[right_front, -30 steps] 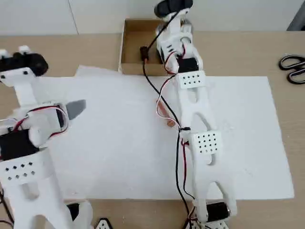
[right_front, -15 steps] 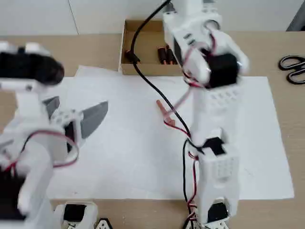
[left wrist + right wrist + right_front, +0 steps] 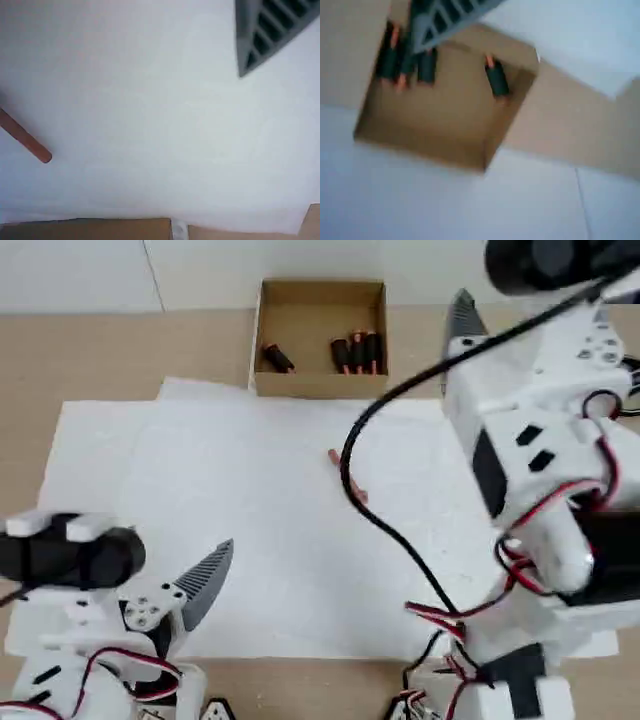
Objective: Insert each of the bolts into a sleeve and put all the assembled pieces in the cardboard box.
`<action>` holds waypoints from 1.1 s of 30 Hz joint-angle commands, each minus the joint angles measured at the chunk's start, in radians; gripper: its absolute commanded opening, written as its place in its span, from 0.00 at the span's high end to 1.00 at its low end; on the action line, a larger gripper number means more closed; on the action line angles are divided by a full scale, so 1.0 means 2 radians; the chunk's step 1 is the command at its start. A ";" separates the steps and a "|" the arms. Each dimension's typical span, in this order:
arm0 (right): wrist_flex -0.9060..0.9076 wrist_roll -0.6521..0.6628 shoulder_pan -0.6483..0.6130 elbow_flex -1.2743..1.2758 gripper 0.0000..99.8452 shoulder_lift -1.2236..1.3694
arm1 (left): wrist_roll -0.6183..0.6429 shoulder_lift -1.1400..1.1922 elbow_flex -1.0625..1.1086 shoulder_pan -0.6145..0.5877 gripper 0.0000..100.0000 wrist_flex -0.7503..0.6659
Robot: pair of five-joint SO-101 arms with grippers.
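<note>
The cardboard box stands at the table's far edge. It holds one assembled dark piece on one side and three more side by side; the right wrist view looks down on these pieces and the box. One bare orange bolt lies on the white sheet, and its end reaches into the left wrist view. My left gripper is open and empty near the table's front left, one grey finger over the sheet. My right gripper is raised high, to the right of the box.
Black scissors lie at the far right edge, mostly hidden behind the right arm. The right arm's black cable hangs across the sheet near the bolt. Bare wooden table lies left of the box.
The right arm has pulled back from the box, lifting up and to the right, uncovering the pieces inside. The left arm has drawn back toward the table's front edge.
</note>
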 commanded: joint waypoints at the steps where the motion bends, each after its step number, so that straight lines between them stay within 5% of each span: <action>1: 0.003 0.005 0.026 0.247 0.72 -0.109 | -0.002 -0.107 0.107 -0.002 0.64 -0.050; 10: -0.115 0.001 0.027 0.698 0.72 -0.404 | 0.000 -0.107 0.241 -0.004 0.64 -0.067; 18: -0.306 0.002 0.031 1.046 0.72 -0.688 | 0.000 -0.107 0.362 -0.133 0.64 -0.111; 23: -0.362 0.004 0.030 1.196 0.72 -0.824 | 0.000 -0.107 0.443 -0.154 0.64 -0.146; 33: -0.409 0.002 0.012 1.280 0.72 -0.821 | 0.000 -0.107 0.442 -0.157 0.64 -0.143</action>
